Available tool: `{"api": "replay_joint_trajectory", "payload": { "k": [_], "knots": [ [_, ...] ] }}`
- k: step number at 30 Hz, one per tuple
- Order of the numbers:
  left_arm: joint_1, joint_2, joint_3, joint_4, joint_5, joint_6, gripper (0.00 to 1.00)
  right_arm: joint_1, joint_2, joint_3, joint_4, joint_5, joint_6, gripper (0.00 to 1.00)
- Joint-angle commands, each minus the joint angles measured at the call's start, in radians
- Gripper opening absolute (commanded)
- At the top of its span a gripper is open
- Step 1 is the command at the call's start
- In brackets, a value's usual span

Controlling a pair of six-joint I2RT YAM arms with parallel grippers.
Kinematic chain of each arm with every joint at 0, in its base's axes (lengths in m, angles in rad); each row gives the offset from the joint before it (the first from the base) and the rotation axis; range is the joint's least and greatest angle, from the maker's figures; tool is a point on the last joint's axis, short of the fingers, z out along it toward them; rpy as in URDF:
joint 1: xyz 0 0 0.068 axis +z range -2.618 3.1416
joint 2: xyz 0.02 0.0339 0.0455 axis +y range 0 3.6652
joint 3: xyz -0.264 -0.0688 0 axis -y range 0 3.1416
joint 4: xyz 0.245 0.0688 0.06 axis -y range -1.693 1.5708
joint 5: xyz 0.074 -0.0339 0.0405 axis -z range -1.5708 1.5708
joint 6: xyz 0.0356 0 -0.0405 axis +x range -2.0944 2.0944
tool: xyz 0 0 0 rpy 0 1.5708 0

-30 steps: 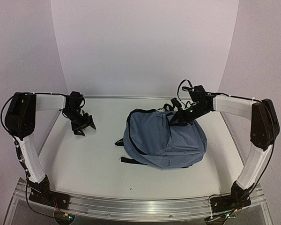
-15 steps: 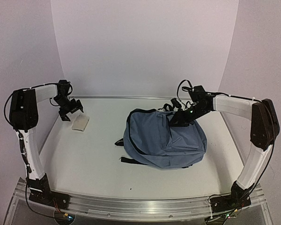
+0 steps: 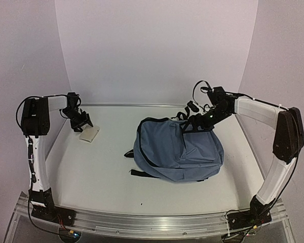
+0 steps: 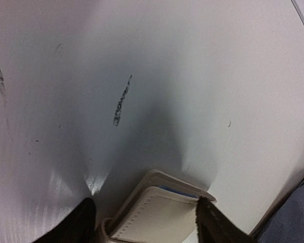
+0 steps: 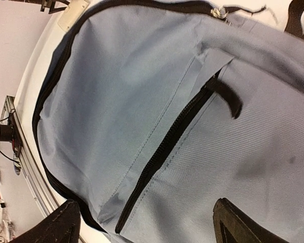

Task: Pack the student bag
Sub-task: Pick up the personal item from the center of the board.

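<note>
As seen from top cam: blue-grey backpack [image 3: 175, 152] flat on white table [image 3: 106, 172], right of centre, front pocket up, black straps [image 3: 138, 173] poking out at its L side & far end. R claw [image 3: 195, 123] at far top edge of backpack, by the straps; jaw gap not readable from this view. L claw [image 3: 82, 123] near far-L corner, pointing down, just over small cream wallet [image 3: 89, 134], well apart from backpack.

L wrist cam: claw [image 4: 147, 223] open, fingertips [image 4: 78, 225] either side of wallet [image 4: 157, 212], flat on table [image 4: 192, 61]. Touching wallet or not: can't tell. Thin blue strip at wallet's edge. Black scuff [image 4: 121, 101] on tabletop beyond. Corner of backpack [image 4: 291, 215] at bottom R.

R wrist cam: claw [image 5: 152, 225] spread wide, nothing held, fingertips [image 5: 61, 225] low in frame over the fabric. Backpack [image 5: 142, 81] filling nearly all of frame. Dark pocket zip [image 5: 167, 139] running diagonally, w/ black pull tab [image 5: 229, 96] at its upper end. Wallet [image 5: 73, 12] at top-L edge.
</note>
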Motion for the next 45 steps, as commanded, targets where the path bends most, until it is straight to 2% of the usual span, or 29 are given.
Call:
{"api": "replay_joint_trajectory", "payload": {
  "k": [1, 4, 7, 10, 18, 23, 26, 32, 37, 41, 45],
  "knots": [
    [-0.028, -0.033, -0.093, 0.054, 0.067, 0.024, 0.53, -0.015, -0.057, 0.076, -0.074, 0.005, -0.086, 0.92],
    [-0.055, -0.067, -0.164, 0.075, 0.070, 0.024, 0.30, -0.015, -0.060, 0.104, -0.093, -0.010, -0.108, 0.92],
    [-0.081, -0.098, -0.209, 0.085, 0.076, 0.022, 0.11, -0.017, -0.060, 0.131, -0.104, -0.024, -0.121, 0.93],
    [-0.091, -0.160, -0.254, 0.108, 0.094, -0.008, 0.00, -0.017, -0.057, 0.157, -0.110, -0.041, -0.123, 0.94],
    [-0.100, -0.423, -0.295, 0.164, 0.195, -0.111, 0.00, -0.012, -0.049, 0.220, -0.098, -0.113, -0.074, 0.98],
    [-0.163, -0.558, -0.271, 0.209, 0.276, -0.181, 0.00, -0.001, -0.020, 0.289, -0.067, -0.183, -0.010, 0.98],
    [-0.217, -0.607, -0.264, 0.297, 0.346, -0.257, 0.00, 0.024, -0.006, 0.341, -0.040, -0.225, 0.031, 0.98],
    [-0.359, -0.616, -0.223, 0.540, 0.522, -0.392, 0.00, 0.087, 0.012, 0.425, -0.006, -0.285, 0.055, 0.98],
    [-0.476, -0.573, -0.152, 0.687, 0.578, -0.463, 0.00, 0.131, 0.019, 0.444, 0.031, -0.350, 0.132, 0.96],
    [-0.537, -0.525, -0.097, 0.795, 0.622, -0.513, 0.00, 0.147, 0.012, 0.436, 0.077, -0.378, 0.186, 0.89],
    [-0.579, -0.490, -0.066, 0.866, 0.646, -0.549, 0.00, 0.149, 0.022, 0.452, 0.120, -0.417, 0.235, 0.78]
  ]
}}
